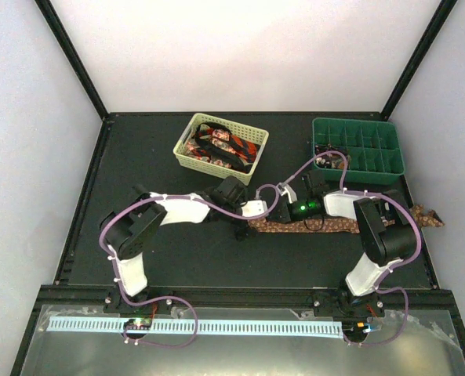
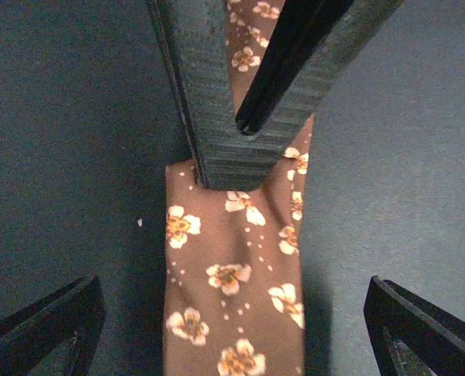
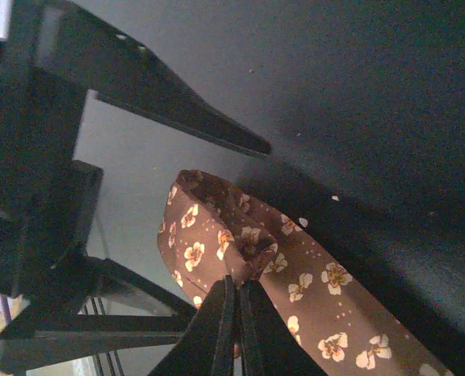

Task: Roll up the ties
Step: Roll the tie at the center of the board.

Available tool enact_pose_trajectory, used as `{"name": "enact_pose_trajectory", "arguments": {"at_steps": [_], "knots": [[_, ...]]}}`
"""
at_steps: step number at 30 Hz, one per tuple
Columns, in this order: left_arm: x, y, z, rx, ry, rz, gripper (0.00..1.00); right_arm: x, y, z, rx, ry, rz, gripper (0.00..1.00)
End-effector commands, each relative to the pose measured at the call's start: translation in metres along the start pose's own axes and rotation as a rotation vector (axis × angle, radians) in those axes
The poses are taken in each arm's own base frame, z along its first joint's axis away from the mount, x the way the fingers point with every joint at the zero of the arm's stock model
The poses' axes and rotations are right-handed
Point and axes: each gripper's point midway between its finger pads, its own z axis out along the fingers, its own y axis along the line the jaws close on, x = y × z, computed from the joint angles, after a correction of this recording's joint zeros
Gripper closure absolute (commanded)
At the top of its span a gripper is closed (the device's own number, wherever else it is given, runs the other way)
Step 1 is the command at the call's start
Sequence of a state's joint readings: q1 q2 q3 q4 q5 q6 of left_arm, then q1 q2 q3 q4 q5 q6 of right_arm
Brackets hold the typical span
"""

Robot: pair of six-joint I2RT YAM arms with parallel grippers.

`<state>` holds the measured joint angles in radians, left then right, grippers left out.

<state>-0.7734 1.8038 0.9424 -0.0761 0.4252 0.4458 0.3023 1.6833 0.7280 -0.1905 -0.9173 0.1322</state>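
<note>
A brown tie (image 1: pixel 334 225) with pale flowers lies across the dark table, its far end past the right edge of the mat. My right gripper (image 3: pixel 237 288) is shut on the tie's folded left end (image 3: pixel 240 235), lifting a small loop of it. In the left wrist view the same fabric (image 2: pixel 232 274) runs between my left gripper's (image 2: pixel 236 329) wide-open fingers (image 2: pixel 52 329), which are apart from it. The right fingers (image 2: pixel 240 117) pinch it just ahead. From above, the left gripper (image 1: pixel 244 227) and right gripper (image 1: pixel 270 221) meet mid-table. Red-and-black ties (image 1: pixel 224 145) lie in the basket.
A pale yellow lattice basket (image 1: pixel 208 166) stands at the back centre. A green divided tray (image 1: pixel 369 153) sits at the back right with something small in one left compartment. Purple cables loop over both arms. Black frame posts edge the table.
</note>
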Motion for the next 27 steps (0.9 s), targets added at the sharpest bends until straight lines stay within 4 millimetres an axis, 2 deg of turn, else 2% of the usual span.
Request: {"name": "enact_pose_trajectory", "arguments": {"at_steps": [1,5,8,12,15,18,20,22,24,27], "knots": [[-0.016,0.005,0.015,0.018,-0.047,0.061,0.07,0.004,-0.002,0.000,-0.013,0.010,-0.004,0.98],[-0.011,0.009,0.025,0.023,-0.020,0.039,0.14,0.005,-0.002,-0.001,-0.022,0.008,0.002,0.98],[-0.005,0.009,0.026,0.027,0.014,0.028,0.28,0.005,-0.003,-0.002,-0.021,0.004,0.011,0.98],[0.006,0.004,0.019,0.020,0.046,0.026,0.52,0.006,-0.004,-0.003,-0.030,0.002,0.026,0.98],[0.014,0.001,0.014,0.008,0.061,0.026,0.60,0.005,-0.002,-0.002,-0.044,-0.003,0.036,0.97],[0.019,0.002,0.014,-0.005,0.075,0.016,0.63,0.002,0.003,-0.003,-0.066,-0.011,0.040,0.81],[0.021,0.001,0.015,-0.001,0.082,0.006,0.63,0.000,0.008,-0.004,-0.074,-0.018,0.034,0.66],[0.021,0.001,0.017,0.004,0.087,-0.004,0.64,-0.002,0.011,-0.007,-0.067,-0.026,0.028,0.57],[0.020,0.000,0.018,0.009,0.091,-0.005,0.64,-0.002,0.014,-0.008,-0.053,-0.026,0.016,0.53],[0.018,0.000,0.019,0.008,0.093,-0.005,0.64,-0.001,0.017,-0.005,0.000,-0.009,-0.020,0.54]]}}
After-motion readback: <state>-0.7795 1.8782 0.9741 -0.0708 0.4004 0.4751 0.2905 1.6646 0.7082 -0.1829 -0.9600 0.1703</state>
